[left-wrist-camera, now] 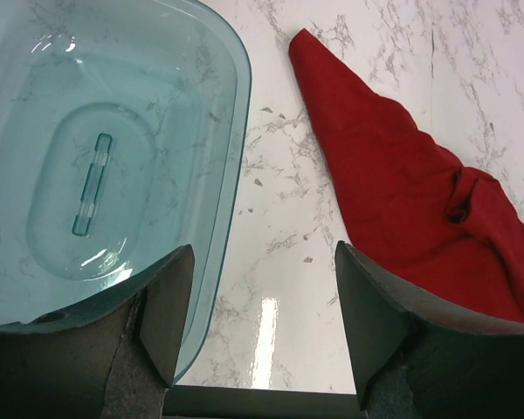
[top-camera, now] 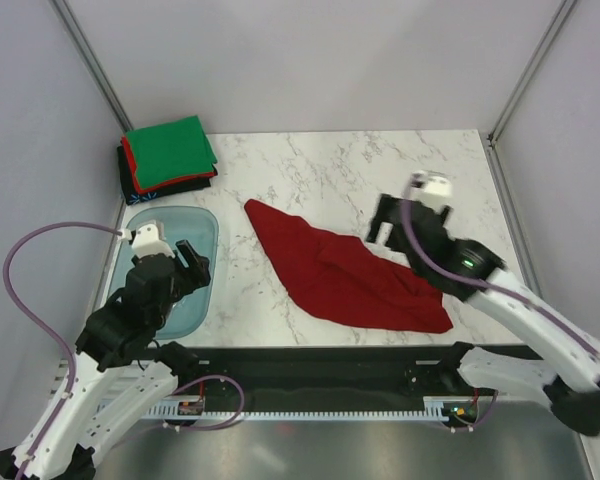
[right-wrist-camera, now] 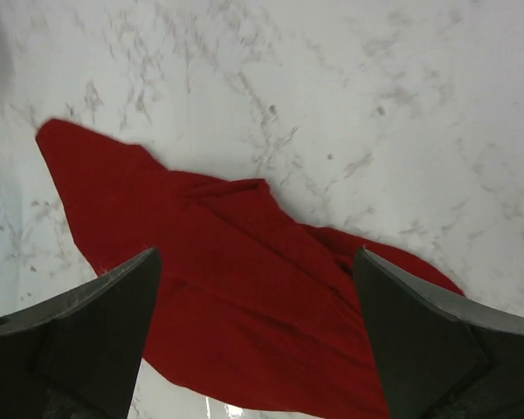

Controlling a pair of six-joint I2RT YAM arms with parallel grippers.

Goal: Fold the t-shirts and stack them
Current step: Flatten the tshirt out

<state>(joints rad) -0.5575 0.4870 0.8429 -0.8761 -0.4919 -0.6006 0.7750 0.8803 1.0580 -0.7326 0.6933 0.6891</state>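
From above, the dark red t-shirt (top-camera: 345, 270) lies rumpled in a skewed wedge in the middle of the marble table (top-camera: 380, 160), well apart from the folded stack (top-camera: 168, 152) in the far left corner. Through the left wrist camera, the left gripper (left-wrist-camera: 266, 323) hangs spread and empty over the rim of the teal tub (left-wrist-camera: 231, 131), so a reach toward the cloth might clip it. Through the right wrist camera, the right gripper (right-wrist-camera: 258, 332) gapes empty above bunched folds, where a pinch could catch several layers and drag a lump.

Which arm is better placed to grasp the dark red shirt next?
Likely right: the right end effector hangs open over the dark red shirt, while the left end effector is over the teal tub rim, beside it.
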